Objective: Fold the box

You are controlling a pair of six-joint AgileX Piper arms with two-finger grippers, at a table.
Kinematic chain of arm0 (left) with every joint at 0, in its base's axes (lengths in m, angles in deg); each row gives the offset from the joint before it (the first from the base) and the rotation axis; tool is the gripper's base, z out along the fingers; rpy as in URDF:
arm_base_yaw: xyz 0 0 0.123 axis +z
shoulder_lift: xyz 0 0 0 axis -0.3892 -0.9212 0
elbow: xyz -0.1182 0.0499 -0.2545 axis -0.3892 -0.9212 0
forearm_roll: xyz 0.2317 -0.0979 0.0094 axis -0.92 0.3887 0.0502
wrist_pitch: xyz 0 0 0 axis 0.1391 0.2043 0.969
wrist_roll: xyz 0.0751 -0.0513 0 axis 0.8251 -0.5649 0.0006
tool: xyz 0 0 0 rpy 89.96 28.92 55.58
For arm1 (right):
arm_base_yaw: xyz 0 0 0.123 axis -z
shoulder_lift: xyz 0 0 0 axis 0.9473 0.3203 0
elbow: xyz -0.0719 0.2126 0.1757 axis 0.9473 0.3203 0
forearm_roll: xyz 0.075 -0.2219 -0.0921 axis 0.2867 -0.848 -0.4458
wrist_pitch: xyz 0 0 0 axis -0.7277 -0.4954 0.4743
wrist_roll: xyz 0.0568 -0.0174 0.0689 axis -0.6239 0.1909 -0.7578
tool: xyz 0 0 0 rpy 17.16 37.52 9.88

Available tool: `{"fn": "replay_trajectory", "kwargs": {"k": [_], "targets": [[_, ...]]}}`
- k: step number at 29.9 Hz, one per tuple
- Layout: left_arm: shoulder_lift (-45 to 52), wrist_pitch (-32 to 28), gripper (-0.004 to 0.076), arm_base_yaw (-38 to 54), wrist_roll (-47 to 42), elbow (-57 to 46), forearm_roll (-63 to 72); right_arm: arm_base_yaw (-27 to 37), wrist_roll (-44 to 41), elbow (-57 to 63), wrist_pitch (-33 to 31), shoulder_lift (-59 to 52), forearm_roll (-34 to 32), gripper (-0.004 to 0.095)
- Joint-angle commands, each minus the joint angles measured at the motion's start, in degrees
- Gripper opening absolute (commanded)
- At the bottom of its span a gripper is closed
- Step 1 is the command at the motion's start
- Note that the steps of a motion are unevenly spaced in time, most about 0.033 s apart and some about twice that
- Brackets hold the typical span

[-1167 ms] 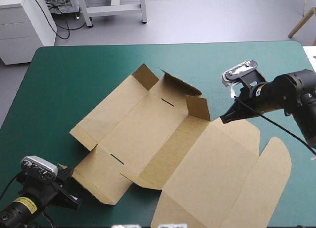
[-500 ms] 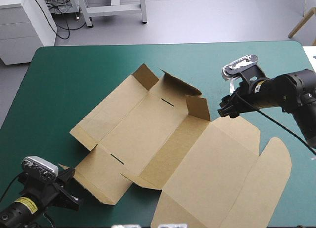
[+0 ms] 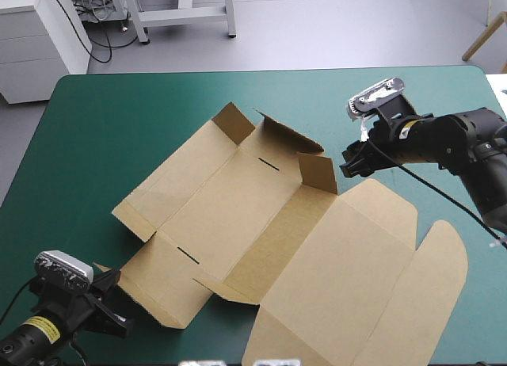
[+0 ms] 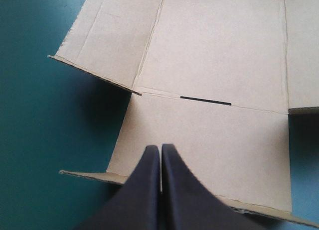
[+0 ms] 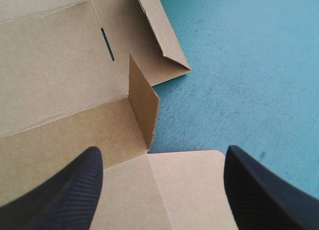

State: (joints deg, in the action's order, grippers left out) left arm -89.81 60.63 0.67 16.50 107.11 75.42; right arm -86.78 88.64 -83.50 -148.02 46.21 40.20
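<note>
The brown box (image 3: 261,223) lies on the table as a cut sheet, mostly flat. Two short flaps and one wall stand raised at its far end, and the lid (image 3: 356,279) lies flat toward the front right. My right gripper (image 3: 346,163) hovers open just beyond the lid's far corner, beside the raised flap (image 3: 318,173). In the right wrist view the fingers (image 5: 65,190) stand wide apart and empty, with that flap (image 5: 142,105) just ahead. My left gripper (image 3: 109,280) is shut at the sheet's front-left corner. Its tip (image 4: 160,149) rests over the near panel (image 4: 209,145).
Teal-green cover (image 3: 119,128) shows all round the sheet, widest along the far and left sides. A rounded tuck flap (image 3: 432,287) of the lid reaches toward the table's right front.
My right gripper went from shut to open and moved left, from the lid's far edge toward the raised flap. The left gripper and the box have not moved.
</note>
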Motion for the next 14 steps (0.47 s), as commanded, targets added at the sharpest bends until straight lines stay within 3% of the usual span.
{"fn": "replay_trajectory", "kwargs": {"k": [1, 7, 14], "targets": [[-0.68, -3.68, -0.0010, -0.05, -0.09, 1.61, 0.07, 0.19, 3.95, -2.53, 3.43, 1.84, 2.33, 0.0620], [-0.68, -3.68, -0.0010, -0.05, -0.09, 1.61, 0.07, 0.19, 10.24, -8.80, 3.43, 10.22, 7.69, 0.0620], [-0.68, -3.68, -0.0010, -0.05, -0.09, 1.61, 0.07, -1.35, 15.83, -14.57, -1.45, 20.20, 7.45, 0.0620]]}}
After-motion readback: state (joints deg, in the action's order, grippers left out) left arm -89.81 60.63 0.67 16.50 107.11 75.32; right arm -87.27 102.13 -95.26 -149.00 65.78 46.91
